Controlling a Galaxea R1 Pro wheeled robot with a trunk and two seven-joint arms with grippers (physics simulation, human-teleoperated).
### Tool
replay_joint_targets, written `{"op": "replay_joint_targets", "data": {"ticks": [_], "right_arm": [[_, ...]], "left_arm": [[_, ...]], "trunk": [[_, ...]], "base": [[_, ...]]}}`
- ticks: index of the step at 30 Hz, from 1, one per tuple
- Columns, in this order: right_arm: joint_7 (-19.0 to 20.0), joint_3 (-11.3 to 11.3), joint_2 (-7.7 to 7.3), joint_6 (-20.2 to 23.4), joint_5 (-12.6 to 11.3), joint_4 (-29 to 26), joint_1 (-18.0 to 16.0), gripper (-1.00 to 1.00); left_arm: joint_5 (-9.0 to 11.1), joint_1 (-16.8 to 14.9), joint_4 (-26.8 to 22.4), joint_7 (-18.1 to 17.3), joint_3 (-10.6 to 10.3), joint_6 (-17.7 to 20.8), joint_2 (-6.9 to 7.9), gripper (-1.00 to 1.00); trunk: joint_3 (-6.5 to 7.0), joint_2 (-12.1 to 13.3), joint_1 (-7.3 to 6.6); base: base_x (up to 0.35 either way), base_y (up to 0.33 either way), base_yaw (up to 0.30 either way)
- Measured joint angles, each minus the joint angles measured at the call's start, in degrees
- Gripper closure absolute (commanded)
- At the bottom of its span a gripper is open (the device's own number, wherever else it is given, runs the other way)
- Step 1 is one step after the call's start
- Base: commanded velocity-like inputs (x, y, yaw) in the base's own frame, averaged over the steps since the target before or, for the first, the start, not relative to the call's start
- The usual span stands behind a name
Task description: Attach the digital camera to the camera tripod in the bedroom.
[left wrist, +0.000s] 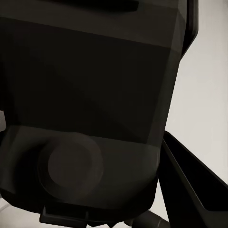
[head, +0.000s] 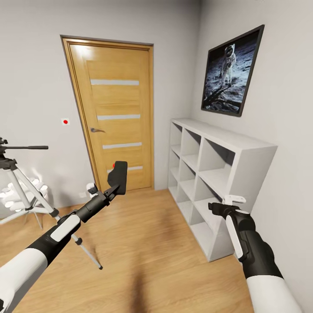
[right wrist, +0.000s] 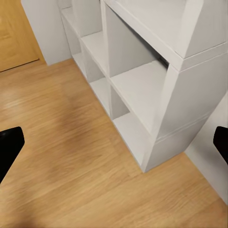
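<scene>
My left gripper (head: 114,187) is shut on the digital camera (head: 118,175), a small black body with a red dot on top, held up in front of the wooden door. In the left wrist view the camera (left wrist: 90,109) sits very close, its round lens facing the view, with one dark finger (left wrist: 190,183) beside it. The camera tripod (head: 19,182) stands at the far left, silver-white legs spread on the wood floor, black head and long handle on top; the camera is to its right and apart from it. My right gripper (head: 228,204) hangs open and empty in front of the white cube shelves; its fingertips (right wrist: 9,148) stand wide apart.
White cube shelves (head: 217,174) line the right wall (right wrist: 142,80) under a framed astronaut picture (head: 232,71). The wooden door (head: 115,113) is shut ahead, with a white wall plate bearing a red dot (head: 65,121) beside it. A white ball-cluster lamp (head: 11,195) sits behind the tripod.
</scene>
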Motion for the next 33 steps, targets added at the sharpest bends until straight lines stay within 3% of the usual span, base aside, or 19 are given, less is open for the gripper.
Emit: {"op": "replay_joint_targets", "data": {"ticks": [33], "right_arm": [[-0.1,0.0,-0.06,0.0,0.0,0.0,0.0,-1.00]], "left_arm": [[0.0,0.0,0.0,0.0,0.0,0.0,0.04,1.00]], "trunk": [[5.95,13.3,-7.26]], "base": [[0.000,0.000,0.000]]}}
